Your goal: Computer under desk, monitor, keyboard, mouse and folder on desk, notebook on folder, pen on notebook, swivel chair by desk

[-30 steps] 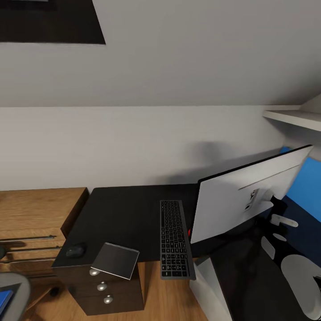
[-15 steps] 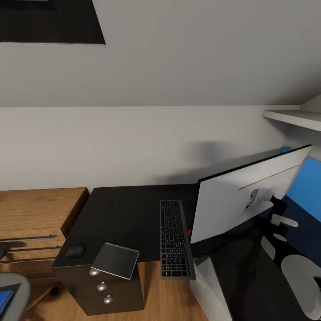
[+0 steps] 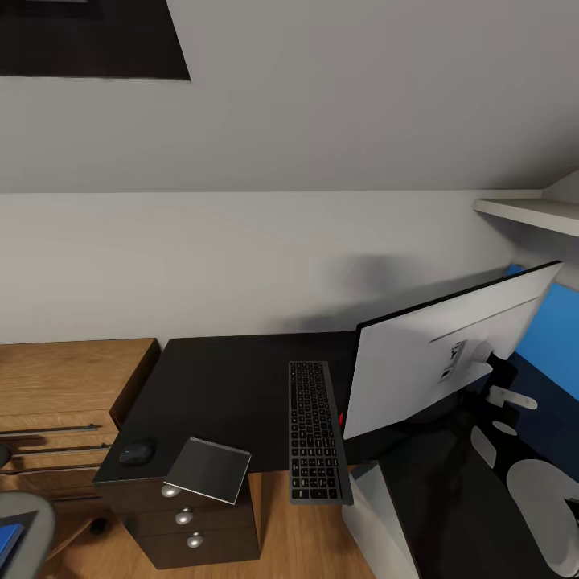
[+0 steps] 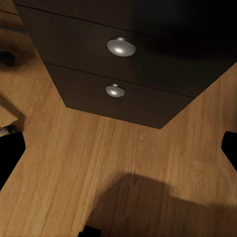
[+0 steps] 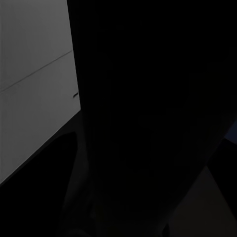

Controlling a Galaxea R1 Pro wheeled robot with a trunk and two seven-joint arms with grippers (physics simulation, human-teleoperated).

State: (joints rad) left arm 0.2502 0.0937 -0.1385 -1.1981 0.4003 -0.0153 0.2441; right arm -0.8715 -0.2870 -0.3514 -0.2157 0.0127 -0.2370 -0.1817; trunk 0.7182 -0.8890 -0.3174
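Four task items sit on the glossy black desk (image 3: 225, 378) in the head view: the monitor (image 3: 438, 362) at the right with its grey back showing, the keyboard (image 3: 316, 430) just beside it and overhanging the front edge, the notebook (image 3: 209, 469) jutting past the edge above the drawers, and the mouse (image 3: 137, 452) at the left corner. A blue sliver of the folder (image 3: 8, 540) on the swivel chair (image 3: 28, 523) is cut off at the frame's lower left. The left wrist view adds two drawer knobs (image 4: 121, 47) over wood floor (image 4: 98, 163), with the left gripper (image 4: 121, 153) spread wide, fingertips (image 4: 12, 153) at the edges. The right wrist view is nearly black; I cannot tell the right gripper's state.
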